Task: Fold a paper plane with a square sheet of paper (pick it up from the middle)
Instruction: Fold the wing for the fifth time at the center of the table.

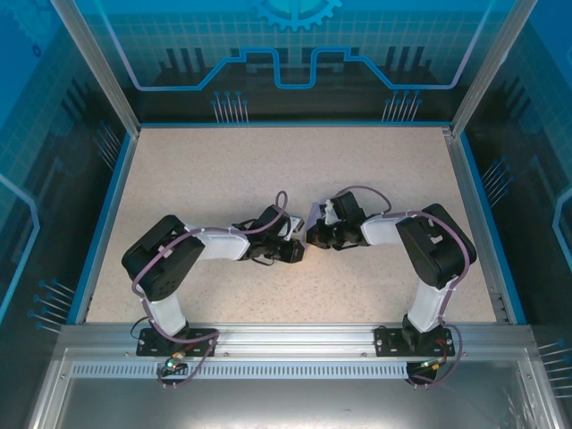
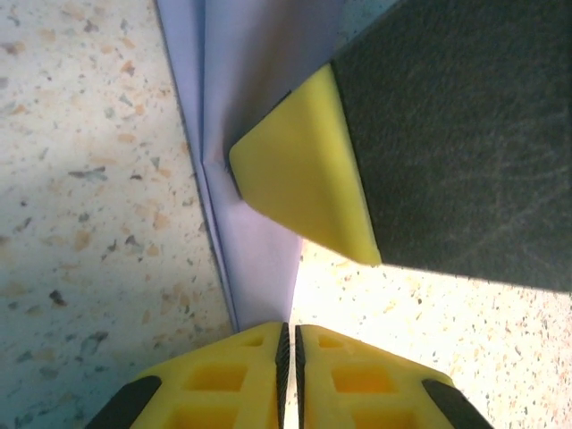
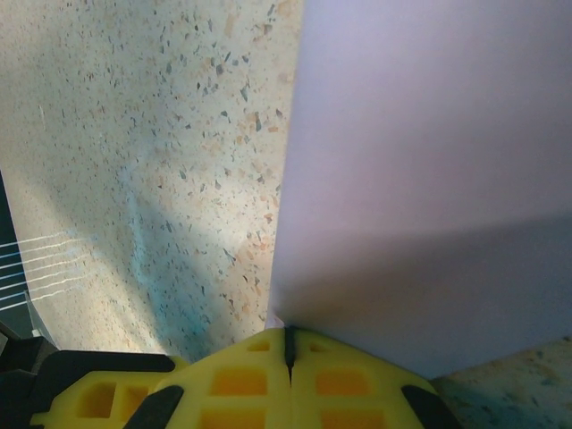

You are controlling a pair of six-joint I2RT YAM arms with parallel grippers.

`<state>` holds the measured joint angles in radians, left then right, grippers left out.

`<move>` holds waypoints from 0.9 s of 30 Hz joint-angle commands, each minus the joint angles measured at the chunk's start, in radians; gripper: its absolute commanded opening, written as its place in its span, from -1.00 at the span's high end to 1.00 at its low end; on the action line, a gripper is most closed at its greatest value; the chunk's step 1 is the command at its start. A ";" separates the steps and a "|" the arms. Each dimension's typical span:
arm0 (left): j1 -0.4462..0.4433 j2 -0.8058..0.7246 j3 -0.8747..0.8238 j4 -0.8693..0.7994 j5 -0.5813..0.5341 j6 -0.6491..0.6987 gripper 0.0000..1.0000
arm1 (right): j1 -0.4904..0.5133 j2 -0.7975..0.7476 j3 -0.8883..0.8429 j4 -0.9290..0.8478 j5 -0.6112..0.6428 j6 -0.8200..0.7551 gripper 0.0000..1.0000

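Observation:
The lavender square sheet of paper point(image 2: 259, 241) is folded, with layered edges and a crease along its left side. Its lower corner runs into the tips of my left gripper point(image 2: 290, 344), whose yellow jaws are part open with a small gap between the pads. A yellow and black finger point(image 2: 304, 179) of the right gripper lies against the sheet from the right. In the right wrist view the paper point(image 3: 429, 179) rises as a flat panel from my right gripper point(image 3: 288, 344), shut on its edge. From above, both grippers meet at mid-table, left point(image 1: 298, 253) and right point(image 1: 313, 238), with a bit of paper point(image 1: 315, 213) showing.
The speckled beige tabletop point(image 1: 268, 170) has a blue rim and sits inside an aluminium frame with clear walls. A metal rail point(image 1: 295, 338) carries both arm bases at the near edge. Cables loop over both arms.

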<state>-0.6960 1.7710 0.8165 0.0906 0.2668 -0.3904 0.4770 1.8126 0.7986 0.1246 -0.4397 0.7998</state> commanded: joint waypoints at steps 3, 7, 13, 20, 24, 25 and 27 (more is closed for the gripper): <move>-0.004 -0.053 -0.071 -0.157 0.031 0.020 0.71 | -0.033 0.058 -0.024 -0.127 0.108 -0.031 0.93; -0.004 -0.063 -0.077 -0.212 0.031 0.030 0.72 | -0.034 0.061 -0.025 -0.124 0.100 -0.033 0.93; -0.004 -0.124 -0.023 -0.234 0.041 0.025 0.71 | -0.034 0.056 -0.031 -0.115 0.083 -0.029 0.93; 0.012 -0.123 0.073 -0.170 0.045 0.008 0.70 | -0.032 0.048 -0.033 -0.105 0.063 -0.023 0.93; 0.014 -0.040 0.107 -0.119 0.072 -0.001 0.70 | -0.031 0.045 -0.037 -0.093 0.050 -0.018 0.93; 0.014 -0.015 0.113 -0.111 0.078 -0.002 0.71 | -0.031 0.044 -0.039 -0.091 0.046 -0.016 0.93; 0.015 0.014 0.122 -0.102 0.079 0.000 0.71 | -0.031 0.040 -0.041 -0.089 0.041 -0.013 0.92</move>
<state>-0.6888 1.7321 0.9230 -0.0219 0.3092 -0.3885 0.4683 1.8175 0.7982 0.1299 -0.4622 0.7925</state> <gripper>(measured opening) 0.146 0.044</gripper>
